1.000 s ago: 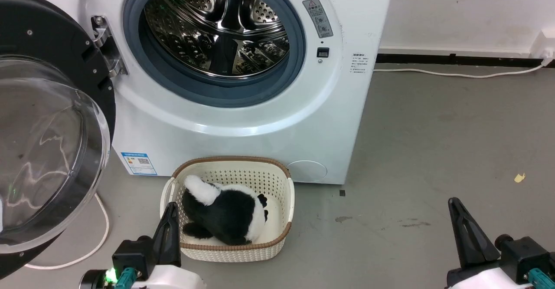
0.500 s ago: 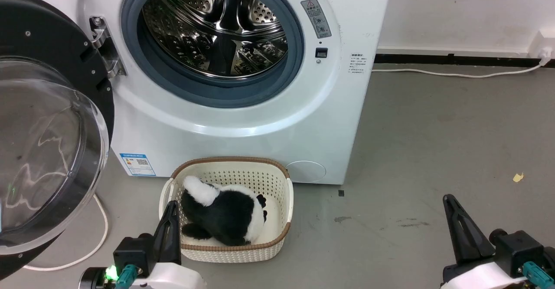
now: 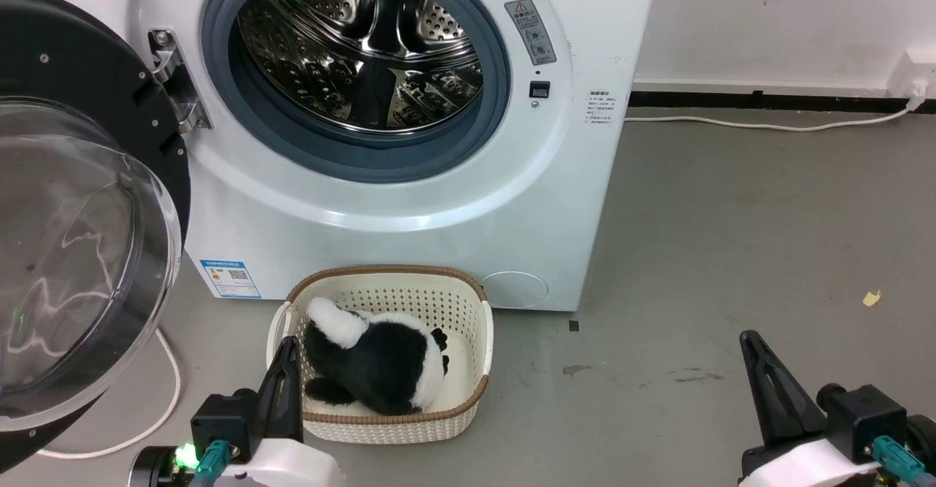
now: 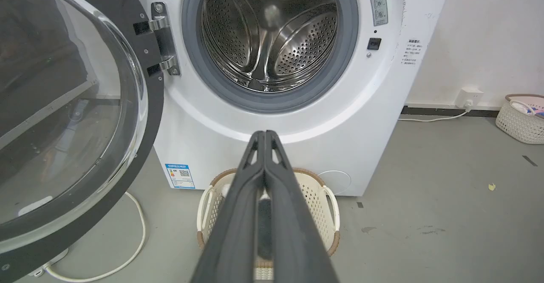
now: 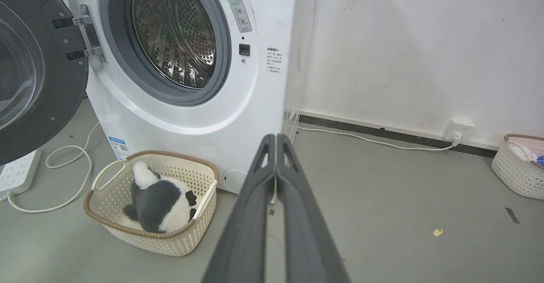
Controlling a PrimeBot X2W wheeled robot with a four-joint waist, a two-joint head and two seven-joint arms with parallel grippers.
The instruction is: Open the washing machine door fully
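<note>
Washing machine door (image 3: 80,238) is swung wide open, left of the washing machine (image 3: 409,209). Left gripper (image 3: 287,348) is pressed together, empty, in front of the machine beside the basket (image 3: 468,399) holding a plush panda (image 3: 380,363). Right gripper (image 3: 753,348) is pressed together, empty, off the machine's right front.

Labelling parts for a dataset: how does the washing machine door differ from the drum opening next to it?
The washing machine door has a glossy black rim around a bulging clear glass bowl; the drum opening is ringed in grey rubber with perforated steel behind. The door stands swung out to the left on its metal hinge; the drum opening sits fixed in the white front. The door looks wider than the opening. Both are round.
</note>
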